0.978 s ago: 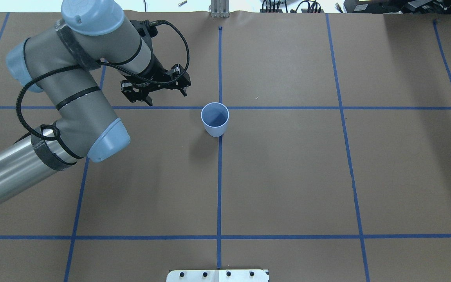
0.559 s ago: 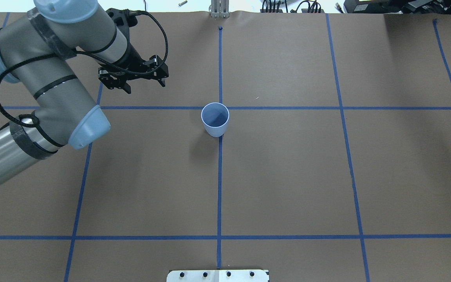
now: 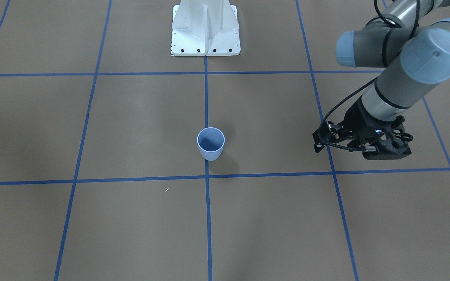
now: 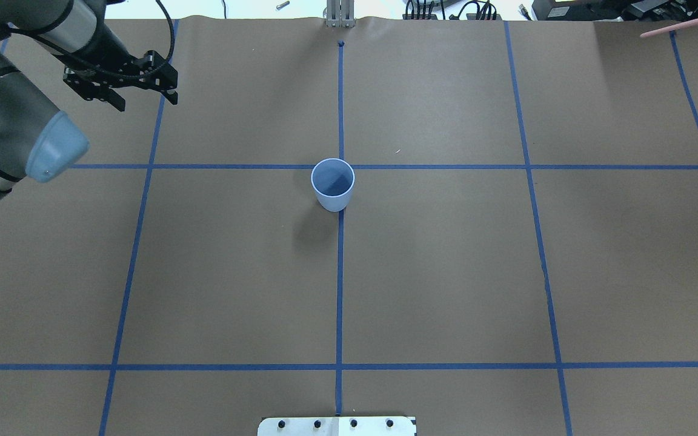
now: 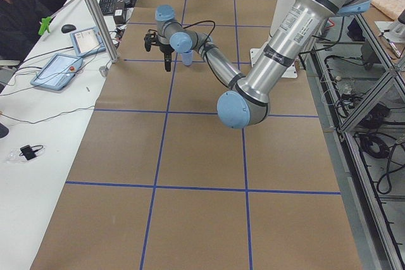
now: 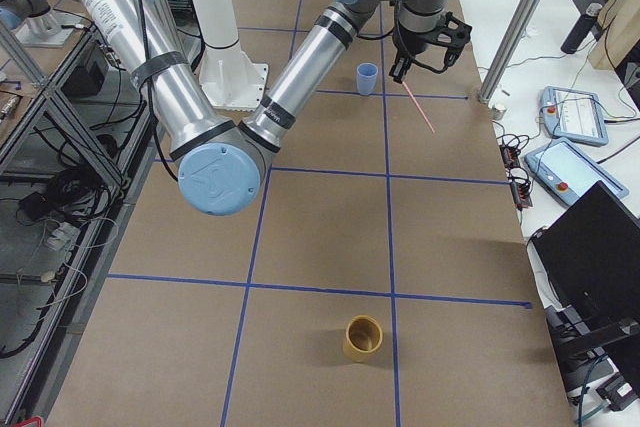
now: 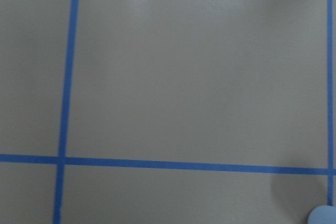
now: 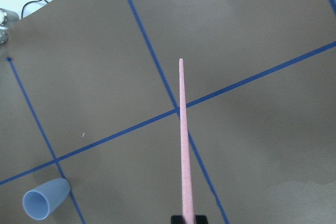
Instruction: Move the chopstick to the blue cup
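Observation:
The blue cup [image 4: 332, 181] stands upright and empty at the table's middle, also in the front view [image 3: 211, 144] and low left in the right wrist view [image 8: 44, 200]. The pink chopstick [image 8: 182, 140] is held at its base by my right gripper [image 8: 188, 219], which is shut on it. The stick hangs tilted above the table well to the cup's right [image 6: 418, 107]. Only its tip [image 4: 679, 25] enters the overhead view at the top right. My left gripper [image 4: 146, 102] is open and empty, far to the cup's left and beyond it [image 3: 361, 151].
A yellow cup [image 6: 363, 337] stands far off at the right end of the table. The white robot base [image 3: 205, 27] sits at the near edge. Tablets and cables [image 6: 570, 117] lie on the side bench beyond the table.
My left arm has drawn back from beside the cup to the far left, gripper still open. The pink stick's tip has entered the overhead view at the top right.

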Robot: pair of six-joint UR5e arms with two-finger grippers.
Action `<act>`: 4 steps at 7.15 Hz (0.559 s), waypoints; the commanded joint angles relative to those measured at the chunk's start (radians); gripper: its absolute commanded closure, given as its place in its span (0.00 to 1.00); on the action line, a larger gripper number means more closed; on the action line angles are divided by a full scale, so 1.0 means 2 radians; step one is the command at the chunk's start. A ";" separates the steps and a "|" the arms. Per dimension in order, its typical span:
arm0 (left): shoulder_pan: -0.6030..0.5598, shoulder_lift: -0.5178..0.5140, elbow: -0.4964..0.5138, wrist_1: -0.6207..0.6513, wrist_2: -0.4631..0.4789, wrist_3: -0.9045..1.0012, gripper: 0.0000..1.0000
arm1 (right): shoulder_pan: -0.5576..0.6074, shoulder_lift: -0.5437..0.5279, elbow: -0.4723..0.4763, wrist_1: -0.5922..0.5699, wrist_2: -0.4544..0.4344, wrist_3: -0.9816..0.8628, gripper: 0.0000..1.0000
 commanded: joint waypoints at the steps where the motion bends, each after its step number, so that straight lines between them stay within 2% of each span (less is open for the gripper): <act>1: -0.044 0.035 0.002 0.000 -0.042 0.068 0.02 | -0.086 0.031 0.001 0.141 0.000 0.232 1.00; 2: -0.057 0.050 0.003 0.000 -0.045 0.100 0.02 | -0.123 0.050 -0.012 0.209 -0.007 0.332 1.00; 4: -0.087 0.061 0.032 -0.001 -0.064 0.164 0.02 | -0.214 0.112 -0.020 0.224 -0.090 0.450 1.00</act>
